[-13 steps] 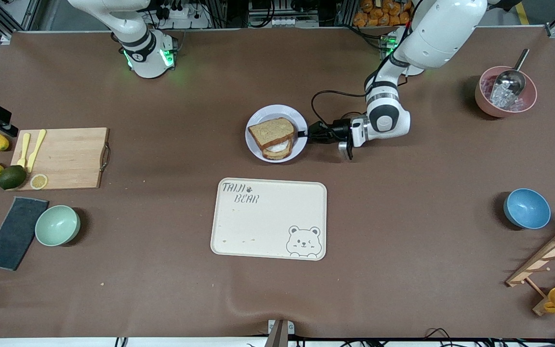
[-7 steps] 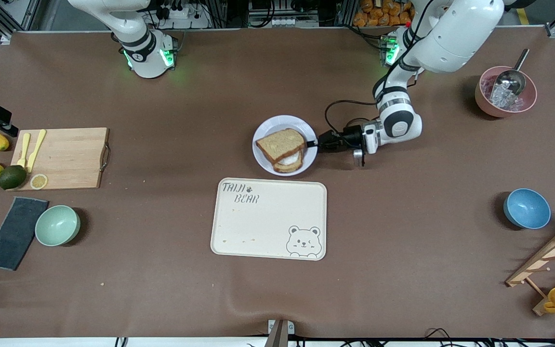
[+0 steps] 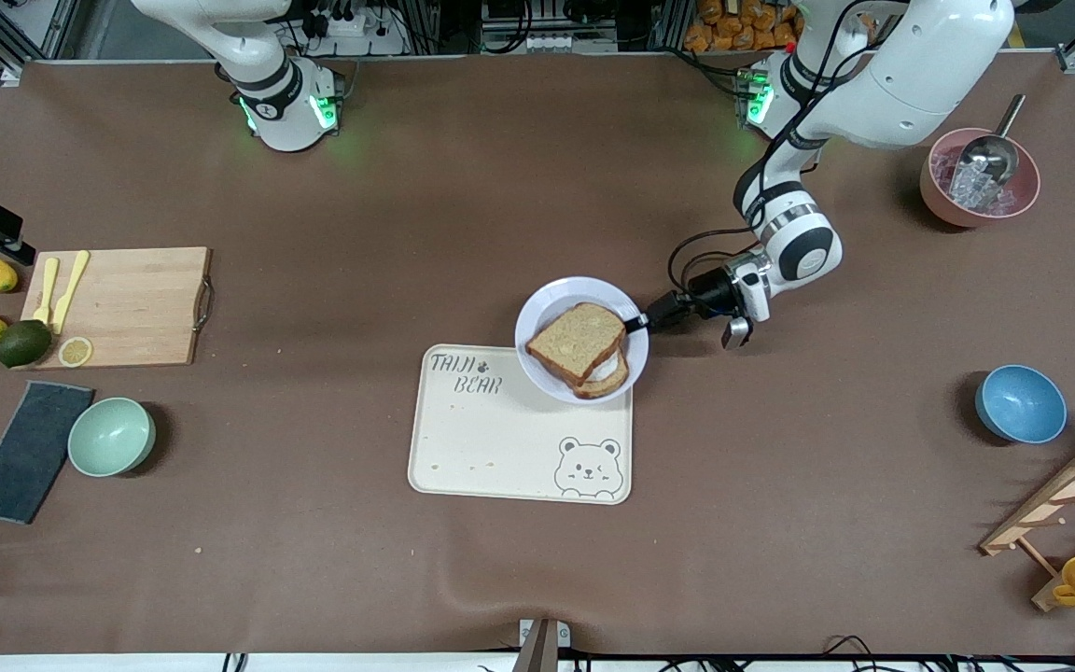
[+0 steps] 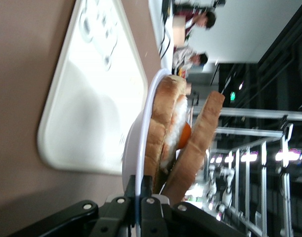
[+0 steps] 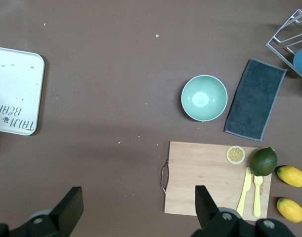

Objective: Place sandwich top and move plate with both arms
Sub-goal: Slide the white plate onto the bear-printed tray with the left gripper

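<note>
The pale plate (image 3: 542,317) is held up over the corner of the cream bear-print tray (image 3: 500,448). On it the sandwich top (image 3: 578,340), a brown bread slice, lies over the egg toast. My left gripper (image 3: 638,323) is shut on the plate's rim at the left arm's side. In the left wrist view the rim (image 4: 141,148) runs between its jaws (image 4: 141,190), with the bread slice (image 4: 197,148) leaning on the egg toast. My right gripper (image 5: 136,210) is open and empty, high over the table beside the wooden cutting board (image 5: 215,180); its hand is at the left edge of the front view.
A cutting board (image 3: 118,303) with yellow utensils, lemons and an avocado sits toward the right arm's end, with a mint bowl (image 3: 111,436) and dark cloth (image 3: 29,451) nearer the camera. A pink scoop bowl (image 3: 979,177), blue bowl (image 3: 1020,403) and wooden rack (image 3: 1074,513) sit toward the left arm's end.
My left gripper has carried the plate with the sandwich toward the front camera, from the bare table to over the tray's corner. The right arm has not visibly moved.
</note>
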Robot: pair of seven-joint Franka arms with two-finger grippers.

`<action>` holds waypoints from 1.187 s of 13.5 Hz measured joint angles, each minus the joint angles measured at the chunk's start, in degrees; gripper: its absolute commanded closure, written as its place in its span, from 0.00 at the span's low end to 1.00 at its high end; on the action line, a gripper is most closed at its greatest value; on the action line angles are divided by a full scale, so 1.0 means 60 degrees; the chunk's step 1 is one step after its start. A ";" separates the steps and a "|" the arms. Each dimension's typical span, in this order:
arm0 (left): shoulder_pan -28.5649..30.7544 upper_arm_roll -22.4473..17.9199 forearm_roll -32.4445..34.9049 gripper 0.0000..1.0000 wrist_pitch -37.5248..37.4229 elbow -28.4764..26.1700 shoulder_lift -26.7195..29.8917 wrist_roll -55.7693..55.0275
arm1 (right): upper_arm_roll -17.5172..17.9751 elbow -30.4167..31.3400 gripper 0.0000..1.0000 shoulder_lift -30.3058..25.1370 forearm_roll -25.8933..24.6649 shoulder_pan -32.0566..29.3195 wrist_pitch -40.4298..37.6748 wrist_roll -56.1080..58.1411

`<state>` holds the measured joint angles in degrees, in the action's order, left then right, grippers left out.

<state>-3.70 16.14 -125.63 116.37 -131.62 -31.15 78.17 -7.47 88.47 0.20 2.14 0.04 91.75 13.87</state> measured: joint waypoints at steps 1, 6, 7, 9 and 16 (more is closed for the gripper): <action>0.0000 0.0001 -0.0345 1.00 0.0000 0.0151 0.0000 0.0000 | 0.0000 0.0000 0.00 0.0000 0.0000 0.0000 0.0000 0.0000; -0.0072 0.0012 -0.1188 1.00 0.0443 0.1074 -0.0242 0.0000 | 0.0000 0.0000 0.00 0.0000 0.0000 0.0000 0.0000 0.0000; -0.0095 0.0014 -0.1264 1.00 0.0649 0.1356 -0.0370 0.0000 | 0.0000 -0.0001 0.00 0.0000 0.0000 0.0000 0.0000 0.0000; -0.0260 0.0032 -0.1667 1.00 0.0979 0.2001 -0.0717 0.0000 | -0.0001 0.0000 0.00 0.0000 0.0000 0.0000 0.0000 -0.0001; -0.1576 0.0045 -0.2758 1.00 0.2806 0.4029 -0.1866 0.0000 | -0.0002 -0.0001 0.00 0.0000 0.0000 0.0000 -0.0001 -0.0002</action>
<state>-13.16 16.41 -142.18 133.21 -107.44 -42.35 78.17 -7.48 88.47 0.20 2.14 0.04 91.75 13.86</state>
